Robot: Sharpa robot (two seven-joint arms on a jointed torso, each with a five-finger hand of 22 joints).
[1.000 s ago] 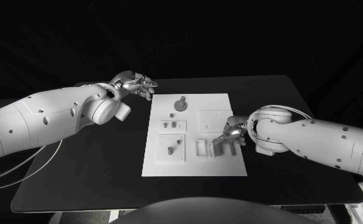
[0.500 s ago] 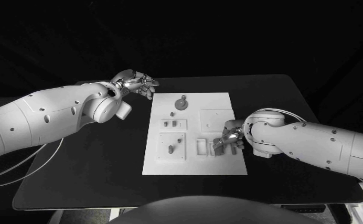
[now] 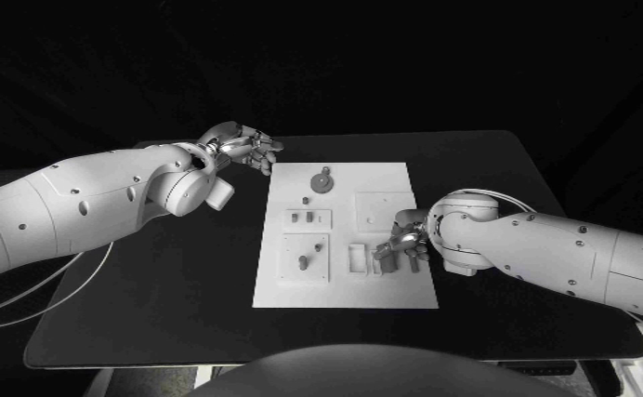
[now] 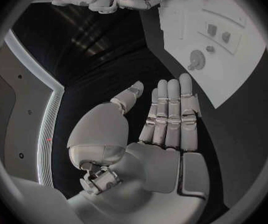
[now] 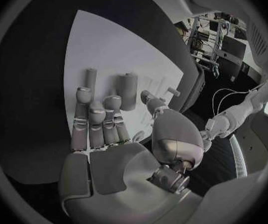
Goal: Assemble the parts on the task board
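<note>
Reaching low over the lower right of the task board (image 3: 342, 290), the right hand (image 3: 406, 246) has crept a little further in over the past second, sliding from the board's right edge toward the cluster of parts (image 3: 386, 261) in the lower middle of the frame. Its fingers (image 5: 95, 122) curl downward above two pegs lying on their sides, with nothing visibly between them; whether a fingertip touches a peg cannot be told. At the upper left of the frame the left hand (image 3: 244, 150) has barely moved, hovering just off the board's top left corner with fingers (image 4: 171, 115) extended side by side and holding nothing. The round part (image 3: 321, 183) near the board's top and the small pieces (image 3: 306, 219) in its middle sit where they were. The drift suggests the right hand is lining up on the pegs, with no grasp yet made.
</note>
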